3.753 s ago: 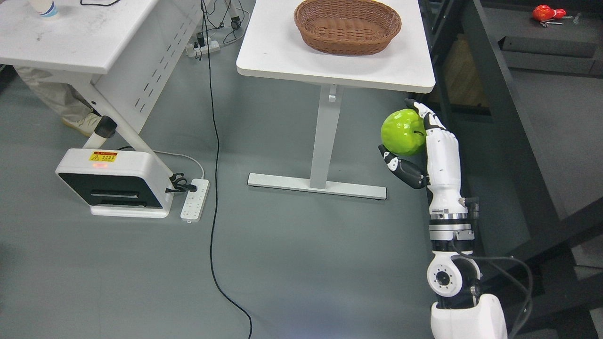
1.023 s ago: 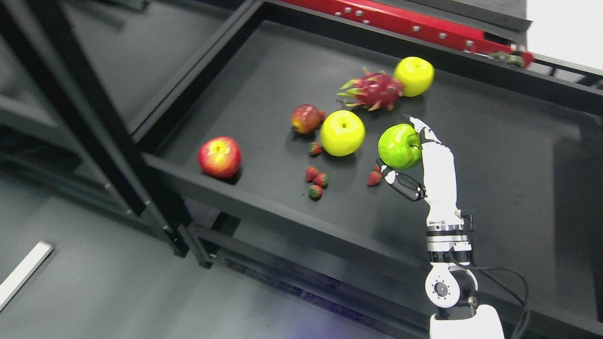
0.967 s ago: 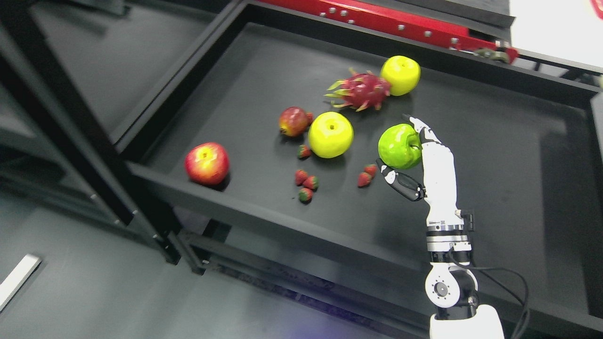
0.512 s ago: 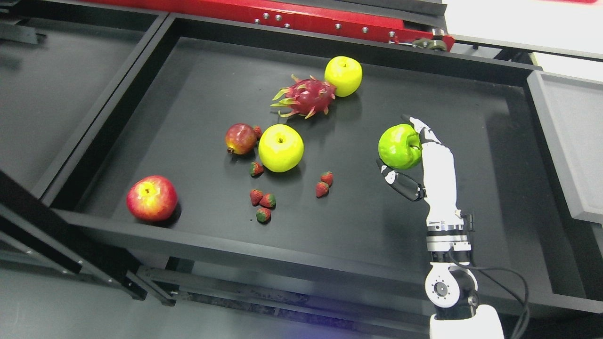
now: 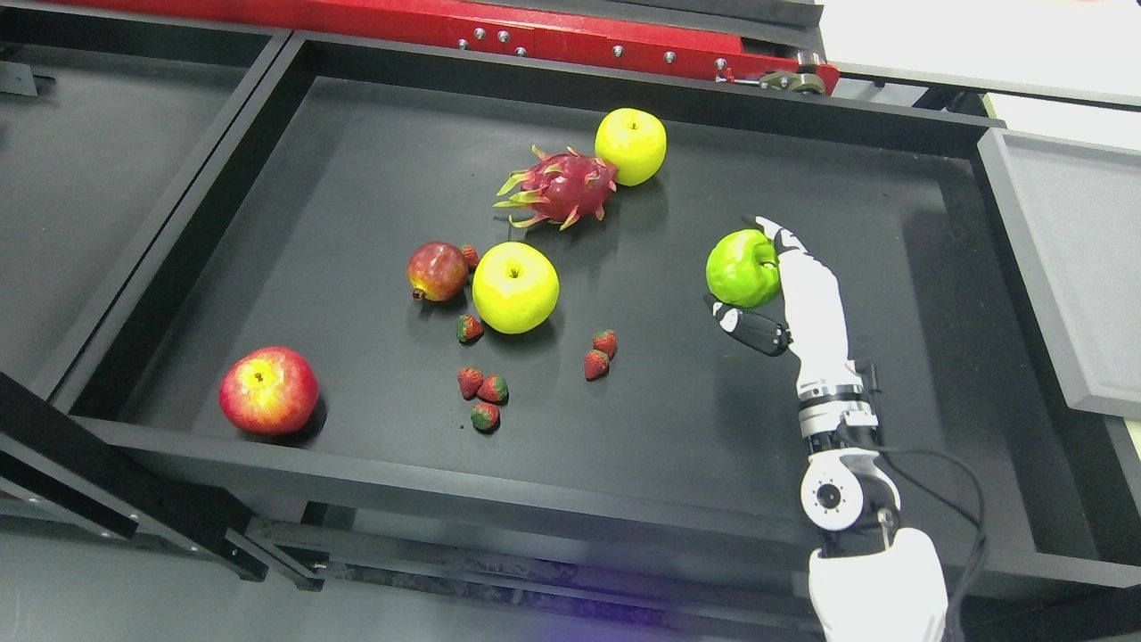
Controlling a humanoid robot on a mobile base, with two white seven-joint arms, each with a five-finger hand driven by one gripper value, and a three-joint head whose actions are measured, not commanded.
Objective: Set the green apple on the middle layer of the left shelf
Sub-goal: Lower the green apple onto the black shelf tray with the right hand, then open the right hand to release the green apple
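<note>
Shelf: black tray (image 5: pixel 374 464) now squarely under the camera, after its swing.
Right hand (image 5: pixel 784 290): fingers clasp green apple (image 5: pixel 742 269), reaching further in.
Meaning: release spot beneath looks free.

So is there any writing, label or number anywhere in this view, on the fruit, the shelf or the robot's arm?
None that can be read.
The green apple, held in the right hand, carries no sticker or print.
The other fruit on the shelf is bare too.
The red bar at the back shows only bolts, no lettering.
</note>
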